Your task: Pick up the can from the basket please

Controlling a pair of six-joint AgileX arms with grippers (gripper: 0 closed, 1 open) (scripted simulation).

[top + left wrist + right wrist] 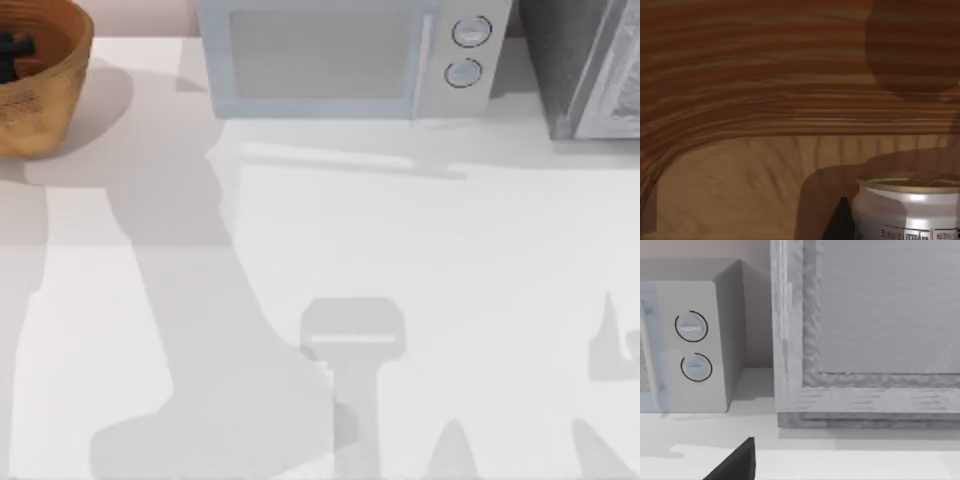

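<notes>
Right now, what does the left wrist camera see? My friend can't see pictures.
A silvery can stands inside a woven brown basket, seen from very close. The can's top rim faces up, and the basket's ribbed wall curves behind it.

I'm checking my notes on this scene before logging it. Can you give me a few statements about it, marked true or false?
1. The basket stands at the table's far left corner in the top view. True.
2. The can lies on its side on the bare table. False: the left wrist view shows it upright inside the basket, on the woven floor.
3. A microwave with two round dials stands at the back of the table. True.
4. The microwave's dials are on its left side in the top view. False: they are on its right.
5. A dark part of the left gripper shows inside the basket in the top view. True.
</notes>
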